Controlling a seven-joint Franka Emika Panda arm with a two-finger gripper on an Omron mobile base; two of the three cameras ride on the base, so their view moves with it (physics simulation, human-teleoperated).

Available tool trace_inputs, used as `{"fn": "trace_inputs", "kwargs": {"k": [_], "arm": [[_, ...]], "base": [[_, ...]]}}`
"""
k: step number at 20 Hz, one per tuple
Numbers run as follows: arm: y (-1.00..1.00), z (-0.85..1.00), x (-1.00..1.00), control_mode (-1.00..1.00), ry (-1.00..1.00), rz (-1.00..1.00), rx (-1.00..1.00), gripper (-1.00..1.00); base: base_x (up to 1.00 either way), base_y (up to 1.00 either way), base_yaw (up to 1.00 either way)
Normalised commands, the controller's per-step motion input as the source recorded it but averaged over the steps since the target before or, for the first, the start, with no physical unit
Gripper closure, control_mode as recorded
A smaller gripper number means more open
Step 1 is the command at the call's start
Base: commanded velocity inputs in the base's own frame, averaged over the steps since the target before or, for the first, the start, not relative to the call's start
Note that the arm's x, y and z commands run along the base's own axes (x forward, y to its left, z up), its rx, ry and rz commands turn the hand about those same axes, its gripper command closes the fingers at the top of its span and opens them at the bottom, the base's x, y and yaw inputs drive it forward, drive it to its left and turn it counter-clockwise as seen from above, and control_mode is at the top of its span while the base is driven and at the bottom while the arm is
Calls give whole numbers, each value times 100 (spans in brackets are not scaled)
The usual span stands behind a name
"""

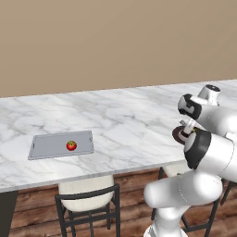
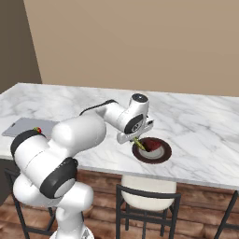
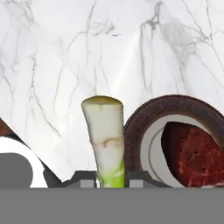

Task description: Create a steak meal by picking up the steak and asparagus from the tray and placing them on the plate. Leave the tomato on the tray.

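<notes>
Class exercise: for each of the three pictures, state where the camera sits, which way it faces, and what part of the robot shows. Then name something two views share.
Left base view: behind the arm's left, facing the marble counter, tray and tomato; arm at lower right.
Right base view: behind the arm's right, facing the plate with steak; arm at lower left.
Hand view: on the hand, looking along the gripper holding the asparagus.
Shared: plate and steak appear in right base and hand views.

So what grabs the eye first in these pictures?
The big white robot arm reaches over the marble counter, its gripper shut on a pale green asparagus stalk beside the round dark brown plate holding the reddish-brown steak. Far off, a bright red tomato sits on the flat grey tray.
</notes>
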Motion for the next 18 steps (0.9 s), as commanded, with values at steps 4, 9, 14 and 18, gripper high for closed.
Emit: {"fn": "trace_inputs", "kwargs": {"k": [4, 9, 14, 18], "arm": [[-38, -37, 0, -100, 1, 14, 0, 100], [-15, -50, 0, -100, 0, 12, 0, 100], [-8, -41, 14, -100, 0, 13, 0, 100], [-19, -22, 27, -100, 1, 15, 0, 100]], "base": [[0, 0, 0], [0, 0, 0], [0, 0, 0], [0, 0, 0]]}}
